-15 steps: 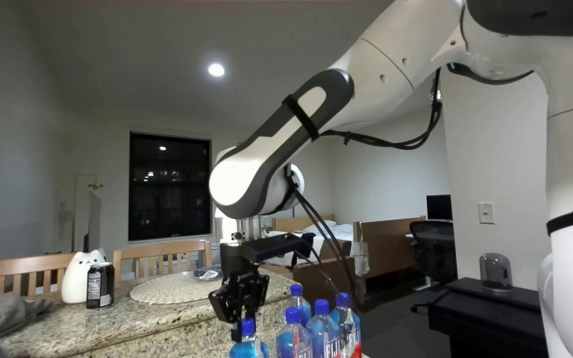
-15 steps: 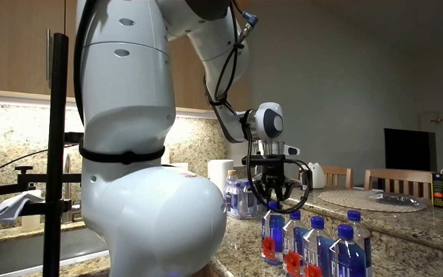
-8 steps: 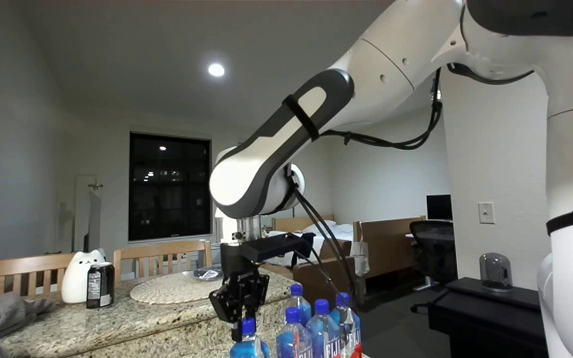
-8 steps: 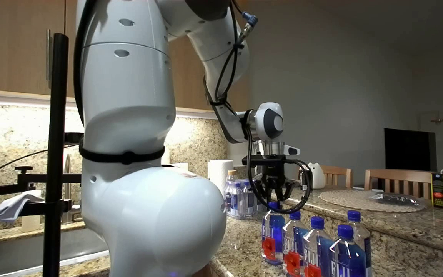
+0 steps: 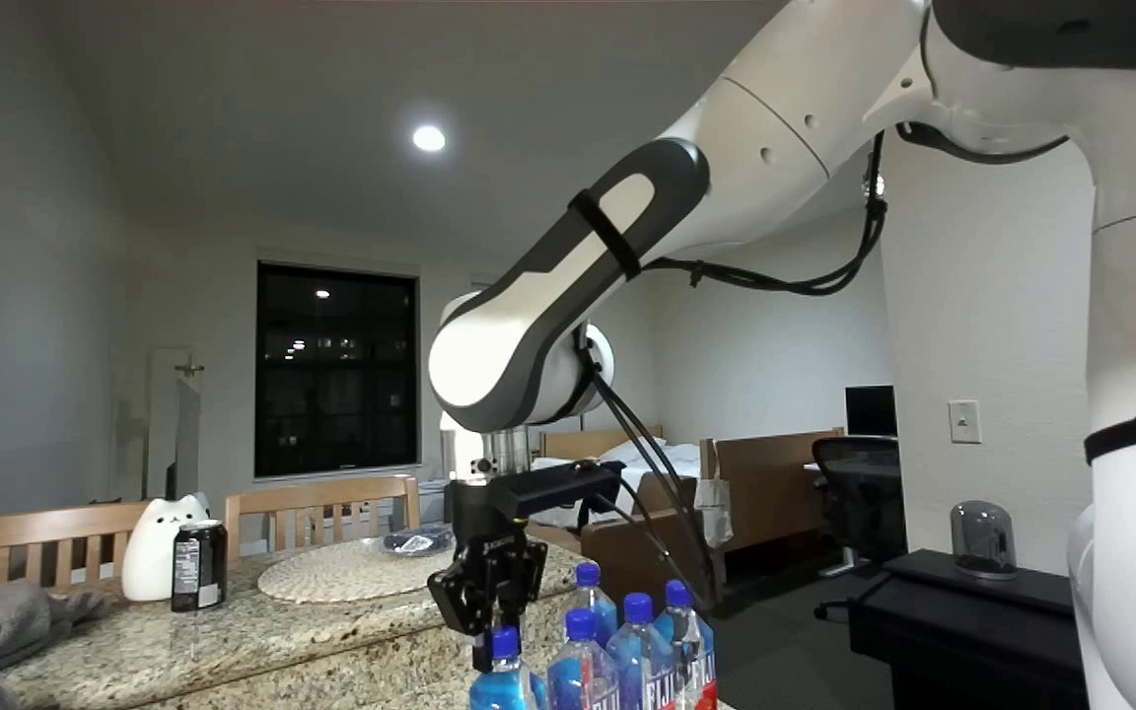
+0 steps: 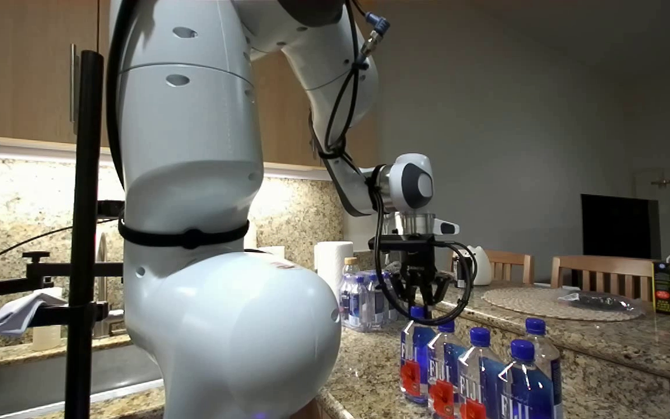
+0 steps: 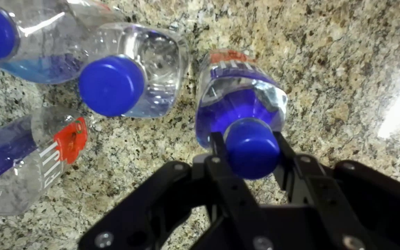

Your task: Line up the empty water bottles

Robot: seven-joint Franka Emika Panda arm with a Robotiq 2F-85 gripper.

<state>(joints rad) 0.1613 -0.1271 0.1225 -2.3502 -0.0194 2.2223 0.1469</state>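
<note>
My gripper (image 7: 249,140) is shut on the blue cap of a clear bottle (image 7: 240,100), one finger on each side. The held bottle (image 6: 415,361) shows a red-orange label and seems to stand on the granite counter, slightly tilted in the wrist view. It shows in both exterior views, below the gripper (image 5: 495,641). Several more blue-capped bottles stand beside it: the nearest (image 6: 442,355), then one (image 6: 474,372), one (image 6: 524,384) and one behind (image 6: 546,355). In the wrist view a narrow strip of counter separates the held bottle from its neighbour (image 7: 158,62).
More small bottles (image 6: 358,302) stand at the back by a paper towel roll (image 6: 332,262). A raised granite ledge (image 6: 620,331) borders the counter, with a woven mat (image 5: 331,574), white cat figure (image 5: 149,557), black can (image 5: 199,567) and carton (image 6: 665,288). A sink (image 6: 61,372) lies beside the robot.
In the last half second my gripper and the held bottle have moved a little toward the other bottles, narrowing the gap. The other bottles have not moved. Before that nothing moved visibly.
</note>
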